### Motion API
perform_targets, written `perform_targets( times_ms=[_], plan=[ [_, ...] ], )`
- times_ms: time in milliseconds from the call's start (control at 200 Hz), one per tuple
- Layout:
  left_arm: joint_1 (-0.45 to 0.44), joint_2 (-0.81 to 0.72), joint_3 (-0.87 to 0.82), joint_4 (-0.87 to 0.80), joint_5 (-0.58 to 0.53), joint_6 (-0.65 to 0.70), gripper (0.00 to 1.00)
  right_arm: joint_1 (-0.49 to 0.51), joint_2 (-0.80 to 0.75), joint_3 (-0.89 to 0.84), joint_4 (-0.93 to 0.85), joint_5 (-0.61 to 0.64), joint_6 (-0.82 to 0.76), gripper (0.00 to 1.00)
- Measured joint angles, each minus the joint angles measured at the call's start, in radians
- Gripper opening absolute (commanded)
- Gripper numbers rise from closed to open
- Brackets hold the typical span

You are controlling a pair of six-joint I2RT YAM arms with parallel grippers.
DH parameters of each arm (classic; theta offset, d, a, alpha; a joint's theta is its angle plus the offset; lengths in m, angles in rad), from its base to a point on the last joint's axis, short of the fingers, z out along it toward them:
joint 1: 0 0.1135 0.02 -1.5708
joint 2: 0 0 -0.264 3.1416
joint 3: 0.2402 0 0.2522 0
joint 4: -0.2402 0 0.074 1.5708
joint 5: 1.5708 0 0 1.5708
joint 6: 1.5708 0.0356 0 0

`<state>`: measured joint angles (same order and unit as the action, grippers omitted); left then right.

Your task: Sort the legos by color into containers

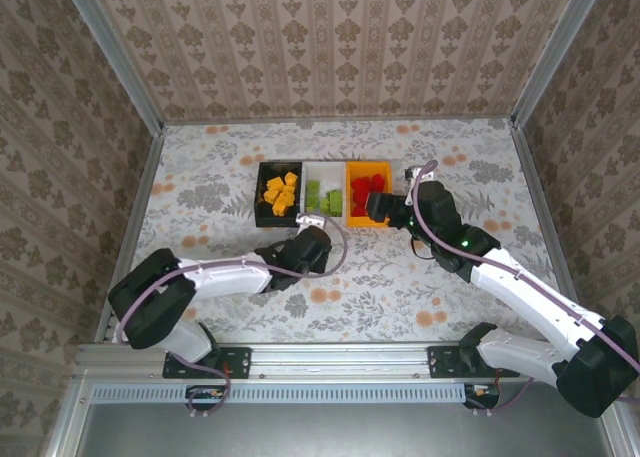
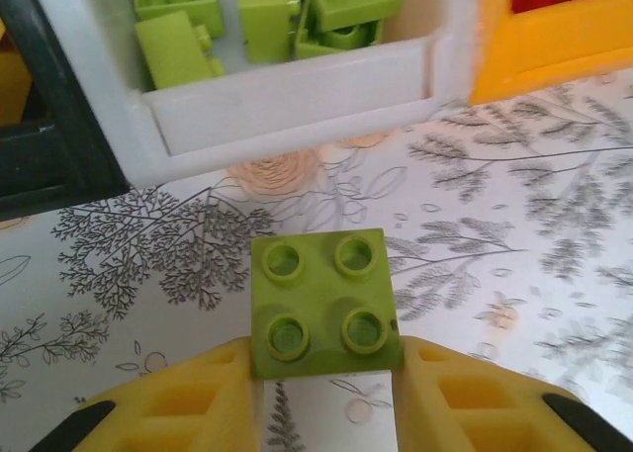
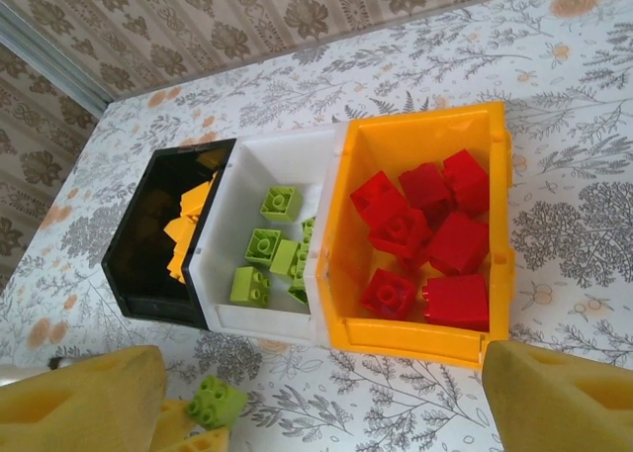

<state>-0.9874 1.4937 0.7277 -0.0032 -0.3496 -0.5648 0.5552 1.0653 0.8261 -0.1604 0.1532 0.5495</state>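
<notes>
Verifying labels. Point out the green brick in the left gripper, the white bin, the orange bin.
green brick (image 2: 324, 304), left wrist view, studded top face
white bin (image 2: 297, 111), left wrist view, near wall
orange bin (image 3: 406, 341), right wrist view, near wall

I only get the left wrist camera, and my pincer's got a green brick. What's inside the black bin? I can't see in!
Observer: The black bin holds a pile of orange-yellow bricks.
Operator: Where's the other pincer?
Observer: The right pincer is open with nothing in it, by the orange bin's near edge, to the right of your green brick.
Operator: What's in that orange one?
Observer: Several red bricks, and no other color.
</notes>
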Motion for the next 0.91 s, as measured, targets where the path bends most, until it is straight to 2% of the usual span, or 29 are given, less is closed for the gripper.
perform_targets(
  times_ms=[105,265,425,645,720,905],
  plan=[
    [0.028,-0.031,0.084,-0.122,0.079,-0.017,0.35,-0.004,-0.005,-0.005,0.000,-0.003,0.000,0.85],
    [0.130,-0.043,0.186,-0.245,0.192,-0.031,0.37,-0.017,-0.019,-0.006,0.000,-0.004,0.000,0.85],
    [0.198,-0.022,0.304,-0.315,0.235,-0.026,0.38,-0.024,-0.027,-0.020,0.000,-0.005,0.004,0.85],
    [0.266,0.134,0.483,-0.321,0.261,0.002,0.43,-0.035,-0.027,-0.026,-0.001,-0.005,0.005,0.85],
    [0.280,0.206,0.542,-0.326,0.261,0.012,0.50,-0.040,-0.027,-0.026,-0.001,-0.005,0.005,0.85],
    [0.284,0.298,0.612,-0.340,0.260,0.044,0.78,-0.047,-0.027,-0.026,-0.005,-0.004,0.005,0.88]
  ],
)
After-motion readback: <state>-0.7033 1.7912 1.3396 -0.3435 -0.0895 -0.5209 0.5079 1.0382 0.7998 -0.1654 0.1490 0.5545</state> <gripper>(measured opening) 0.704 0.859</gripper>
